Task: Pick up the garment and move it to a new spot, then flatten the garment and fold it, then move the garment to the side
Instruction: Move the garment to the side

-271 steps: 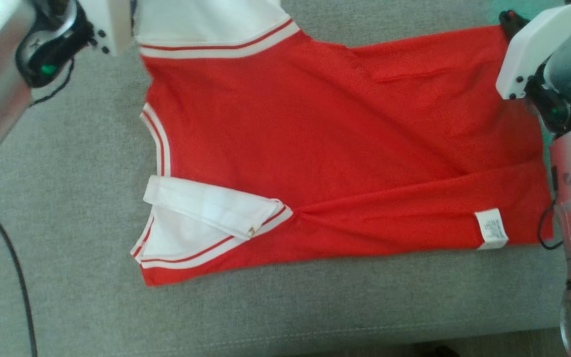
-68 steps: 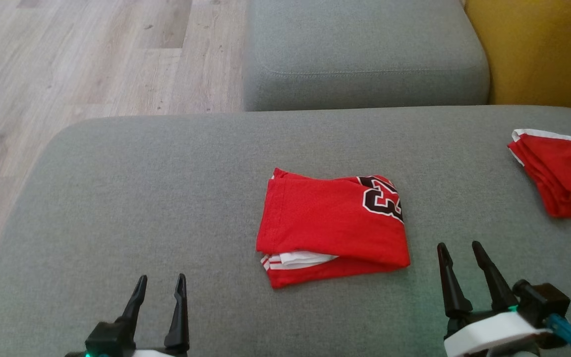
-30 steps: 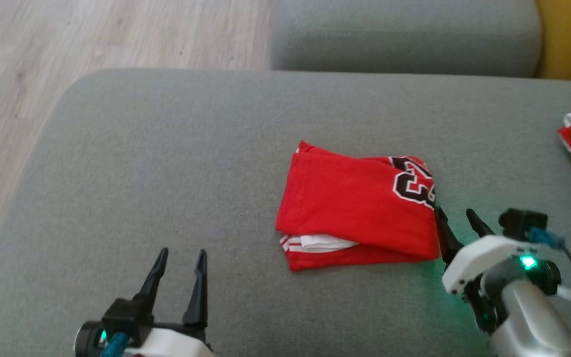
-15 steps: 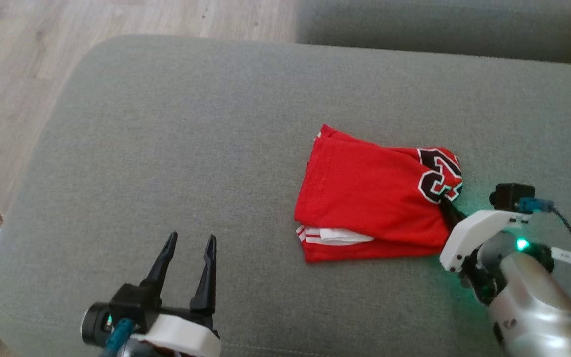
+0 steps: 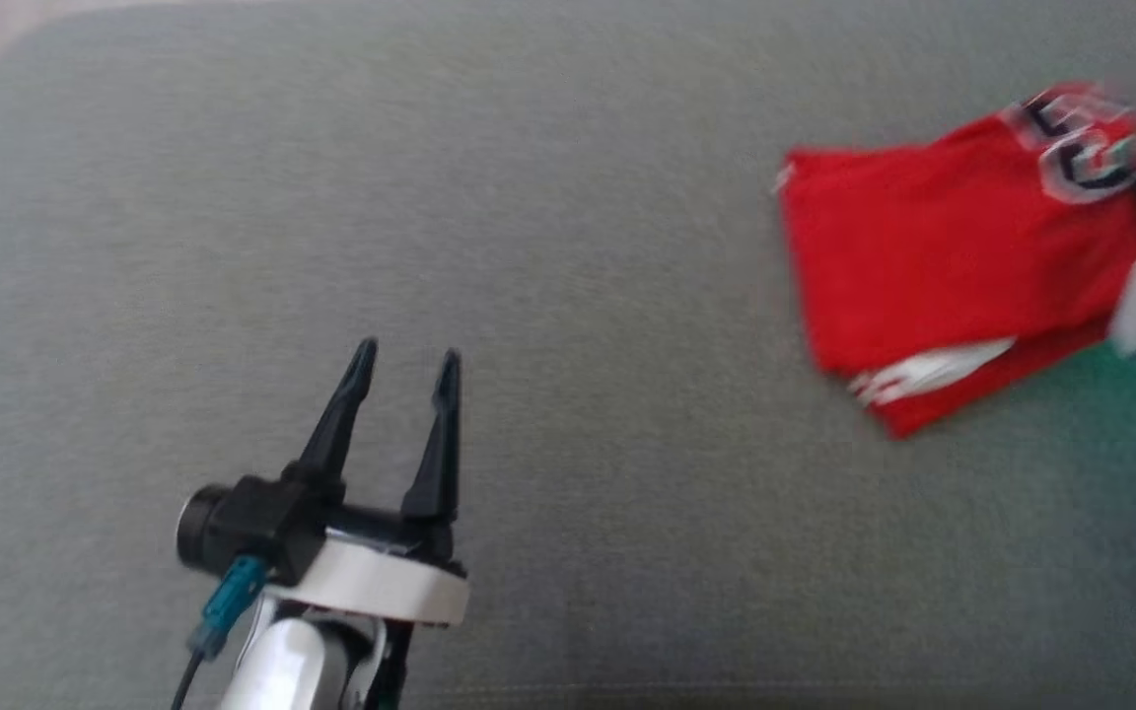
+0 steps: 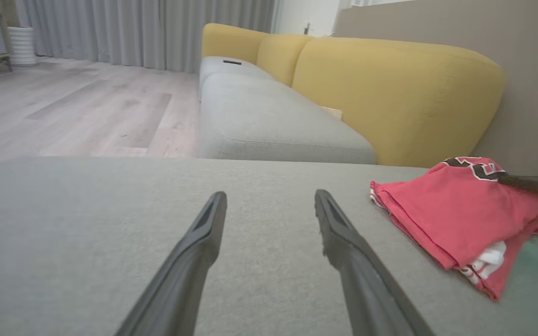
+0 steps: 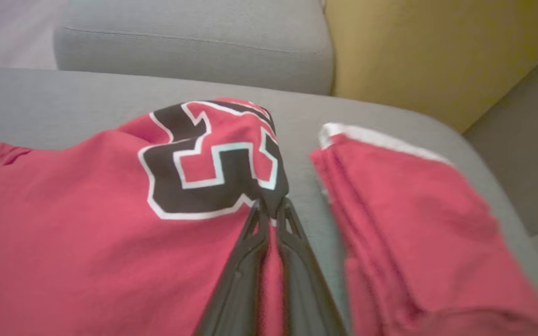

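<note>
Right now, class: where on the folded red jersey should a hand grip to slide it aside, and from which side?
Likely the closed fold of the jersey beside the number, from the robot's right: layers join there; the near edge gapes. The right hand is shut there.

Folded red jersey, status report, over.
Right hand shut on folded red jersey, numbered edge. Left hand open, clear of it. Second folded red garment close beside.

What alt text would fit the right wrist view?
The right hand is shut on the edge of a folded red jersey with a black number, on a grey sofa. Another red garment lies beside it, a yellow cushion behind.
</note>
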Available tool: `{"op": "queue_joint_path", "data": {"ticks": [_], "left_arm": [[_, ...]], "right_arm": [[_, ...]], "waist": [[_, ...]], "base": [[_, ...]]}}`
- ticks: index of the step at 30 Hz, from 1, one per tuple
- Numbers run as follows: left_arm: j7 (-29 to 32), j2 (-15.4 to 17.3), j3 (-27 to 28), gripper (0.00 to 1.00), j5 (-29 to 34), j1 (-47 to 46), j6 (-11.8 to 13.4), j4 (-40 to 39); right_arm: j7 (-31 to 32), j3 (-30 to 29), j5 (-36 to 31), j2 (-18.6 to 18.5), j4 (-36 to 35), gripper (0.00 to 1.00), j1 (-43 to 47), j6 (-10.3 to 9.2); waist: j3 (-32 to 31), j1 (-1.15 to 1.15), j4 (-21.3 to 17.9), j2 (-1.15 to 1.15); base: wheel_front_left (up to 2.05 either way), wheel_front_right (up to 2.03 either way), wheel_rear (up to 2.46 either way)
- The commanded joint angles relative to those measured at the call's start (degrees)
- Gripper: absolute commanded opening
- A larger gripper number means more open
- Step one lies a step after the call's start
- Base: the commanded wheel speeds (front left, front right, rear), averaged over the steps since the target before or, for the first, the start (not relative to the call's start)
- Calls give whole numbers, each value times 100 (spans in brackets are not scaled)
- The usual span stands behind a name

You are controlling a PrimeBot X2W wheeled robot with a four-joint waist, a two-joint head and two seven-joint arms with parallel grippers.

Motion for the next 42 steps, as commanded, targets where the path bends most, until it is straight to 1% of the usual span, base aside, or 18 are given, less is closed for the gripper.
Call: {"op": "queue_joint_path", "data": {"ticks": [1, 6, 9, 13, 14, 15, 17, 20, 24, 27, 28, 32, 36, 39, 42], "left_arm": [[-70, -36, 117, 100, -17, -205, 18, -213], [-70, -36, -33, 100, -23, -546, -39, -250], [-70, -36, -11, 100, 42, -731, -87, -175], [-70, -36, 91, 100, 124, -942, -189, -91], [-70, -36, 128, 100, 135, -970, -213, -64], [-70, -36, 166, 100, 136, -982, -232, -23], [-70, -36, 239, 100, 118, -975, -234, 82], [-70, -36, 323, 100, 160, -897, -129, 134], [-70, -36, 400, 100, 207, -651, 49, 182], [-70, -36, 497, 100, 183, -449, 169, 222], [-70, -36, 497, 100, 183, -449, 169, 222], [-70, -25, 603, 100, 196, -166, 213, 314], [-70, -8, 759, 100, 227, 142, 236, 449], [-70, -11, 892, 100, 196, 432, 271, 519], [-70, -9, 958, 100, 258, 649, 250, 498]], "right_arm": [[36, 21, -67, -204, -248, 0, -181, 36], [410, -192, -290, -842, -781, 0, -546, 36], [614, -428, -388, -1136, -1024, 0, -719, 36], [761, -774, -616, -1442, -1197, 0, -819, 36], [759, -819, -743, -1451, -1246, 71, -801, 36], [720, -865, -891, -1396, -1325, 100, -762, 36], [575, -1005, -1163, -1120, -1445, 100, -652, 36], [196, -1148, -1491, -420, -1590, 100, -371, 36], [-412, -1108, -1661, 567, -1663, 100, 163, 36], [-877, -972, -1654, 1134, -1617, 100, 611, 36], [-877, -972, -1654, 1134, -1617, 100, 611, 36], [-1524, -945, -1463, 1711, -1531, 100, 1172, 36], [-2117, -1059, -1310, 2102, -1471, 100, 1768, 36], [-2339, -915, -1065, 2253, -1535, 100, 2233, 36], [-2418, -697, -854, 2308, -1735, 100, 2660, 36]], "waist": [[328, -1, -321, 0], [698, -1, -585, 0], [910, -1, -683, 0], [1080, -1, -698, 0], [1076, -1, -704, 0], [1045, -1, -708, 0], [899, -1, -714, 0], [540, -1, -713, 0], [53, -1, -669, 0], [-287, -1, -553, 0], [-287, -1, -553, 0], [-699, -1, -351, 0], [-1133, -1, -149, 0], [-1423, -1, -38, 0], [-1597, -1, 33, 0]], "base": [[0, 0, 0], [0, 0, 0], [0, 0, 0], [0, 0, 0], [0, 0, 0], [0, 0, 0], [0, 0, 0], [0, 0, 0], [0, 0, 0], [0, 0, 0], [0, 0, 0], [0, 0, 0], [0, 0, 0], [0, 0, 0], [0, 0, 0]]}}
